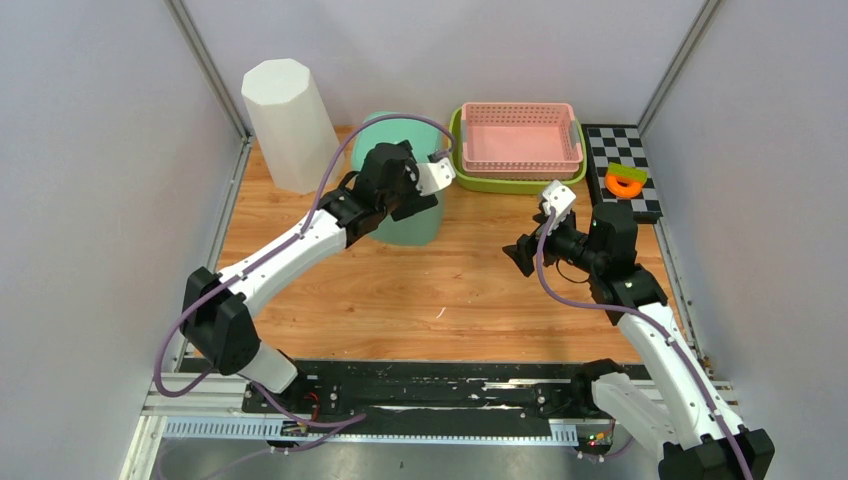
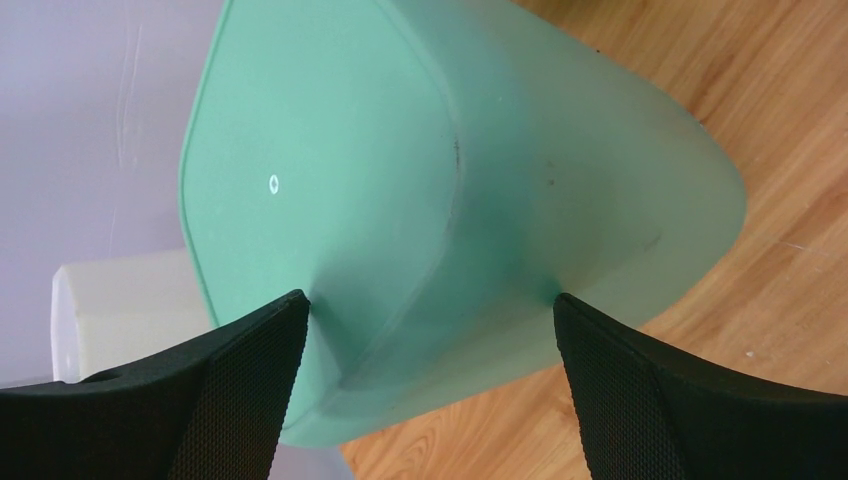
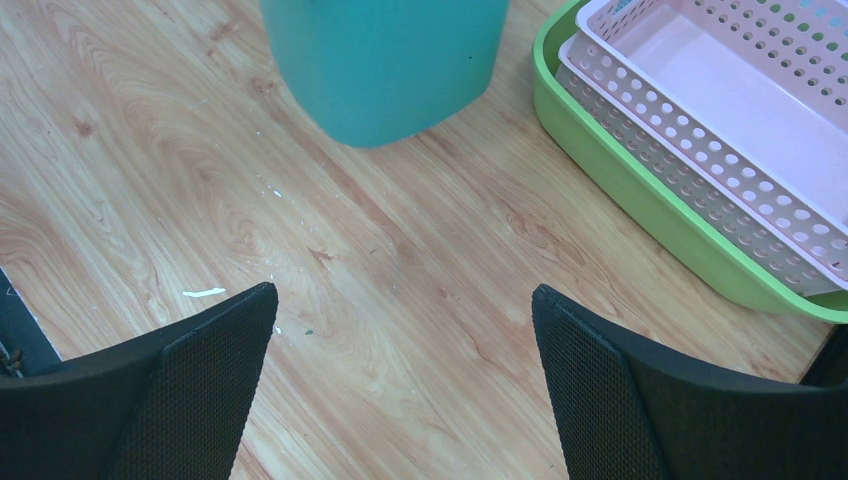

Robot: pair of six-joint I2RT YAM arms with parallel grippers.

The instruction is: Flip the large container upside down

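Observation:
The large container [image 1: 416,232] is teal plastic with rounded corners and stands at the back centre of the wooden table. In the left wrist view the large container [image 2: 400,180] fills most of the frame, a flat face with a small moulding dot turned toward the camera. My left gripper [image 1: 412,212] [image 2: 430,297] spans one of its corners, both fingertips pressed against its walls with the jaws wide apart. My right gripper [image 1: 522,257] [image 3: 405,290] hovers open over bare wood to the right, nothing between its fingers. The container's lower part [image 3: 390,60] shows ahead of it.
A tall white faceted container [image 1: 290,125] [image 2: 120,310] stands at the back left corner. A pink perforated basket [image 1: 520,135] [image 3: 720,110] sits in a green tray [image 1: 500,183] [image 3: 640,200] at the back right. An orange and green object [image 1: 625,182] lies on a checkerboard [image 1: 612,140].

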